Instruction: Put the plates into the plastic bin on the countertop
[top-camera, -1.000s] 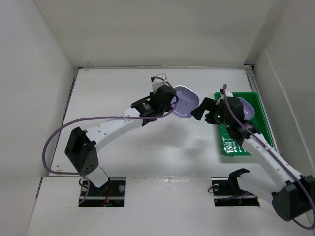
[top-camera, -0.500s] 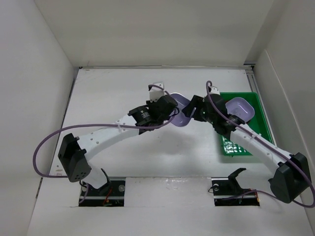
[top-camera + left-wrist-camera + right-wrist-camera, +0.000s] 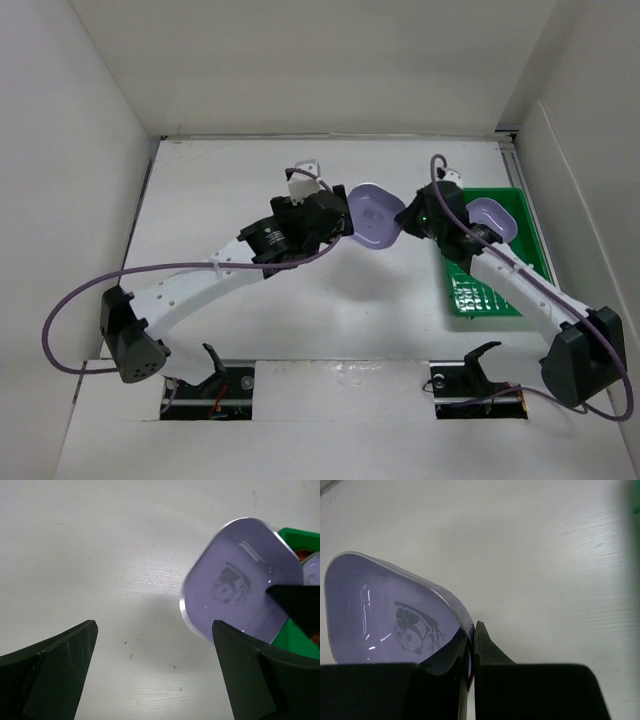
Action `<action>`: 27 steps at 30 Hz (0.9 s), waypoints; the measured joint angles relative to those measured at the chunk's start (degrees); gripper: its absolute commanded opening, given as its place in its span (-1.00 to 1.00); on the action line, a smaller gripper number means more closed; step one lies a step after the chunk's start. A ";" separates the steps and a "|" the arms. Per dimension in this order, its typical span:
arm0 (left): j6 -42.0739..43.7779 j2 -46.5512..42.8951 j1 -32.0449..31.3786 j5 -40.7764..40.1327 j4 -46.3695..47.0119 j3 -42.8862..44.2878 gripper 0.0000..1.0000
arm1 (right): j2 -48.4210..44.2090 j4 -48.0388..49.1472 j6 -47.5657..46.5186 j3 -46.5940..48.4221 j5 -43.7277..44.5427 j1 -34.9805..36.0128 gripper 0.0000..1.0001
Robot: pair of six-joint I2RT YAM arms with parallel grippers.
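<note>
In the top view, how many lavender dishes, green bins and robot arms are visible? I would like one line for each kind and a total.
lavender dishes: 2, the held lavender dish and another in the green plastic bin
green plastic bin: 1
robot arms: 2, the left arm and the right arm
Total: 5

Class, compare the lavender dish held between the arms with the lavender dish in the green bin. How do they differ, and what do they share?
The held lavender dish is pinched at its rim by the right gripper, off the countertop; the binned lavender dish rests inside the plastic bin, ungripped. The held dish shows a panda print; the binned dish is too small to tell. Both are lavender rounded squares.
</note>
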 measured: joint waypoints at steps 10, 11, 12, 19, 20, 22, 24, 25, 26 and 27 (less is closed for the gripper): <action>1.68 -18.25 0.98 -2.19 -6.32 -5.88 0.99 | 2.19 -1.55 -6.54 1.64 -2.19 -33.40 -1.00; 2.05 -20.24 1.51 -2.19 -6.71 -7.32 0.99 | 3.17 -1.55 -6.99 2.05 -2.75 -36.02 -1.00; 2.58 -22.18 2.03 -2.19 -6.69 -9.14 0.99 | 4.22 -1.66 -7.48 2.60 -3.61 -38.58 -1.00; 4.68 -31.04 2.51 -2.99 -10.12 -15.50 0.99 | 9.35 -1.44 -8.63 4.00 -6.40 -51.28 -1.00; 4.76 -31.45 2.54 -3.26 -10.23 -15.85 0.99 | 9.79 -1.22 -8.63 4.00 -6.67 -52.24 -1.00; 4.90 -31.89 2.54 -3.54 -10.49 -16.55 0.99 | 11.02 -1.22 -8.63 4.07 -7.52 -53.22 -1.00; 5.01 -31.87 2.54 -3.54 -10.36 -17.16 0.99 | 12.59 -1.25 -8.72 4.09 -8.70 -53.31 -1.00; 5.05 -31.85 2.54 -3.50 -9.88 -17.70 0.99 | 13.40 -1.25 -8.81 4.09 -9.22 -53.31 -1.00; 5.20 -31.85 2.54 -3.41 -9.64 -18.23 0.99 | 14.01 -1.27 -8.90 4.09 -9.60 -53.24 -1.00; 5.35 -31.82 2.54 -3.32 -9.42 -18.71 0.99 | 14.60 -1.27 -9.05 4.09 -9.77 -53.16 -1.00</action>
